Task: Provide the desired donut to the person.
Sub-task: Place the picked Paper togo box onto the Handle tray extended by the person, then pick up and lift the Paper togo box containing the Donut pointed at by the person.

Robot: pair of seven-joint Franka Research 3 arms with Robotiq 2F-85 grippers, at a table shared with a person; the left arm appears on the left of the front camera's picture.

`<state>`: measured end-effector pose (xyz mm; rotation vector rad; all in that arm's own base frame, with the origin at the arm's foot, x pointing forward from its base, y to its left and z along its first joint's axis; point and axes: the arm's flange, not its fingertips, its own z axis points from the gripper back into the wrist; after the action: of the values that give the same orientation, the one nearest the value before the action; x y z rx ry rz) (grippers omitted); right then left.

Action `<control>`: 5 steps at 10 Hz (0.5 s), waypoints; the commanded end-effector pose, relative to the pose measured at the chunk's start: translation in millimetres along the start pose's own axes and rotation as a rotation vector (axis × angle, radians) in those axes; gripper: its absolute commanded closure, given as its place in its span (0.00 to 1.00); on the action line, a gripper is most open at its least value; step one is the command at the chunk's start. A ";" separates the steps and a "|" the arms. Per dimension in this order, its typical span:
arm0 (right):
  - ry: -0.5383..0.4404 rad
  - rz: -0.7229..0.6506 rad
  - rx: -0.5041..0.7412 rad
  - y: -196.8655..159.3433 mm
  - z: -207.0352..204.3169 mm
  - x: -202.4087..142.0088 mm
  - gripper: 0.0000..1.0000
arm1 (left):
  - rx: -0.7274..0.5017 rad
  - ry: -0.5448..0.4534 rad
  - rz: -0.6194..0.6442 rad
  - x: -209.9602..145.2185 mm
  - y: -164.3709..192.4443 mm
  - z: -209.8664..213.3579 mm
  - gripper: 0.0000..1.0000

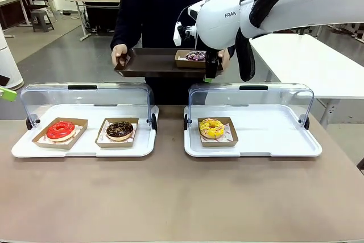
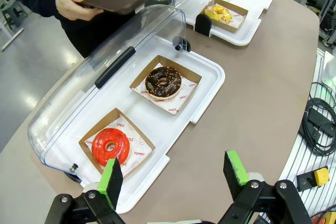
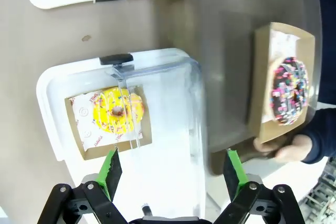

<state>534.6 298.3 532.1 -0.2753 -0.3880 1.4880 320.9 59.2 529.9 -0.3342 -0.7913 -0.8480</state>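
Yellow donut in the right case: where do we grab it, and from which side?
Grip the cardboard tray under the yellow donut, not the icing. Pinch its raised near wall, with the jaws coming down from above on the robot's side. The clear lid stands open along the far edge and probably blocks that approach, while the near wall is exposed.

Two white trays (image 1: 85,152) on table (image 1: 170,197)
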 end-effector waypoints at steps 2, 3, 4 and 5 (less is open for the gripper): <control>-0.007 0.000 -0.007 -0.5 -0.2 0.4 0.00 | -0.007 -0.009 0.001 -1.1 0.9 0.0 0.00; -0.007 0.000 -0.007 -0.5 -0.2 0.4 0.00 | -0.007 -0.009 0.001 -1.1 0.9 0.0 0.00; -0.007 0.000 -0.007 -0.5 -0.2 0.4 0.00 | -0.007 -0.009 0.001 -1.1 0.9 0.0 0.00; -0.007 0.000 -0.007 -0.5 -0.2 0.4 0.00 | -0.007 -0.009 0.001 -1.1 0.9 0.0 0.00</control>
<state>534.4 298.6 532.2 -0.2753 -0.3885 1.4885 320.9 59.2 529.9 -0.3342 -0.7913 -0.8480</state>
